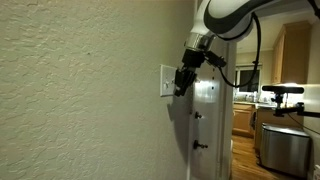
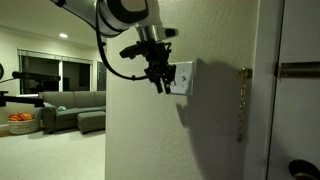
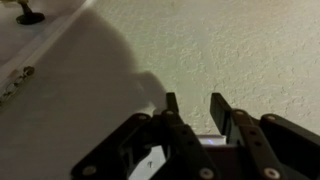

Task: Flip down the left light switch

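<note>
A small white switch plate is on the textured wall in both exterior views [image 1: 165, 80] [image 2: 184, 78]. The left light switch on it is too small to make out, and the gripper partly covers the plate. My black gripper [image 1: 182, 82] [image 2: 160, 82] hangs right in front of the plate, fingertips at or just off its face. In the wrist view the two fingers [image 3: 196, 105] stand a little apart with bare textured wall between them and nothing held. The plate shows at the bottom of that view.
The wall ends at a corner next to the plate. A white door with a knob is beside it. A kitchen with a steel bin [image 1: 283, 146] lies beyond, and a grey sofa [image 2: 75, 110] is in the living room.
</note>
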